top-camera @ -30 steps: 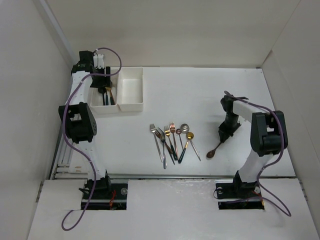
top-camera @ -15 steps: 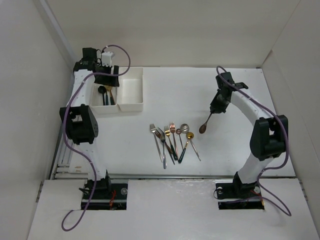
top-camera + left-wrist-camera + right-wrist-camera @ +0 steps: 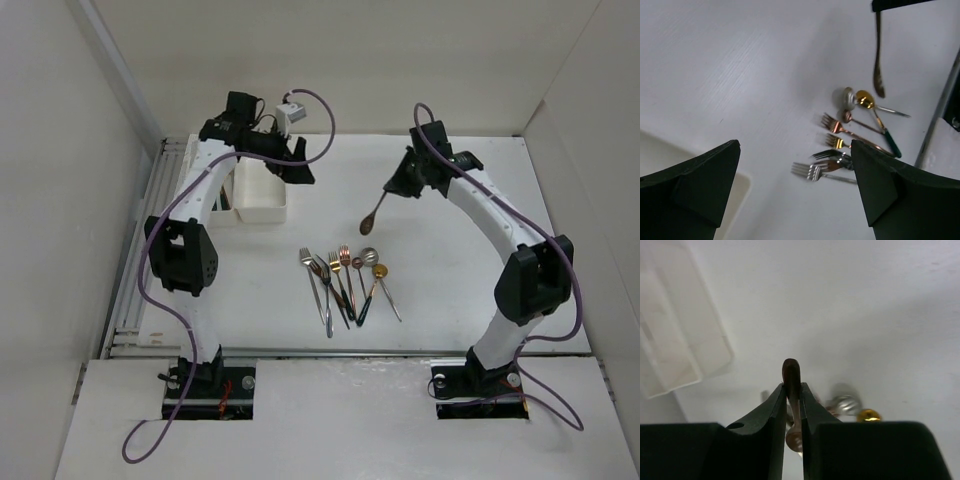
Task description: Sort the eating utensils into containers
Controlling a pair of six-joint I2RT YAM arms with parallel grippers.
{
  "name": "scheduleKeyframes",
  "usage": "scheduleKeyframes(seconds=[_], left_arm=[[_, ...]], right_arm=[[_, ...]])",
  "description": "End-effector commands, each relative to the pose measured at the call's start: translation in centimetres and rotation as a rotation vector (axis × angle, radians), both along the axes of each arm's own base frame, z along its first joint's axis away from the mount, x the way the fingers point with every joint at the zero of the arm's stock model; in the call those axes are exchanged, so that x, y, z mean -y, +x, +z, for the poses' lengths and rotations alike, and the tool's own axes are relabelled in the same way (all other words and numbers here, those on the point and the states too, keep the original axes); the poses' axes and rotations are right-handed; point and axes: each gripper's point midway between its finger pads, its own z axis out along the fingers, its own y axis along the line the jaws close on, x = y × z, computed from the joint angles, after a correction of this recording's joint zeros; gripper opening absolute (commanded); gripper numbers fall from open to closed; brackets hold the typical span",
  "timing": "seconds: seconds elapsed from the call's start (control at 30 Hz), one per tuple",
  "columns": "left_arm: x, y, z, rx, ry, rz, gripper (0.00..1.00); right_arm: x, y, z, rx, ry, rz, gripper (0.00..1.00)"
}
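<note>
Left hand point(image 3: 795, 147) aloft, fingers wide apart; right hand point(image 3: 794, 390) aloft, fingers pinched narrowly together.

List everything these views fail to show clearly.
- Bins: top view, left arm covers the left one's inside.
- Pile of utensils: overlapping and tiny in top view; in left wrist view a finger cuts it off.
- Held spoon: right wrist view, bowl blurred behind the right gripper.

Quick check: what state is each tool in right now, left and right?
Left tool: open, holding nothing.
Right tool: closed on a copper spoon.
</note>
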Motion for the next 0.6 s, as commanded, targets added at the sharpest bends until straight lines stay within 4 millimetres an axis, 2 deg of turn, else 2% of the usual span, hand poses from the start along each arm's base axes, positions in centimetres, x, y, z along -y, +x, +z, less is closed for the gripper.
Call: scheduleKeyframes(seconds=[0.0, 0.07, 0.1, 0.13, 0.17, 0.27, 0.3, 0.33, 0.37, 0.57], left_arm=[[4.8, -2.6, 5.8, 0.104, -0.148, -0.144, 0.91], [6.0, -2.8, 5.6, 0.072, -0.168, -0.141, 0.93], [6.2, -2.4, 5.7, 0.082, -0.178, -0.135, 0.93], [7.3, -3.0, 5.8, 0.081, -0.184, -0.157, 0.93], [7.5, -3.1, 5.3, 0.072, -0.17, -0.153, 0.94], [8.5, -3.7, 4.8, 0.071, -0.163, -0.17, 0.94], [8.4, -3.8, 4.0, 0.048, -0.157, -0.168, 0.94], [8.8, -4.1, 3.9, 0.057, -0.154, -0.185, 0.94], [9.0, -4.3, 3.5, 0.068, -0.131, -0.181, 0.94], [8.5, -4.1, 0.4, 0.041, -0.052, -0.141, 0.93]], right_arm=[[-5.8, 1.8, 7.2, 0.193, 0.177, 0.056, 0.0], [-8.6, 1.5, 8.5, 0.22, 0.221, 0.116, 0.0], [-9.3, 1.5, 8.3, 0.208, 0.236, 0.111, 0.0], [-10.1, 1.4, 8.0, 0.198, 0.25, 0.124, 0.0], [-10.9, 1.4, 8.8, 0.22, 0.269, 0.134, 0.0], [-12.3, 1.1, 9.5, 0.235, 0.307, 0.15, 0.0], [-12.4, 1.2, 9.1, 0.227, 0.303, 0.149, 0.0], [-12.8, 0.9, 9.1, 0.225, 0.305, 0.16, 0.0], [-12.9, 1.0, 9.6, 0.235, 0.309, 0.161, 0.0], [-14.0, 0.6, 10.1, 0.237, 0.346, 0.168, 0.0]])
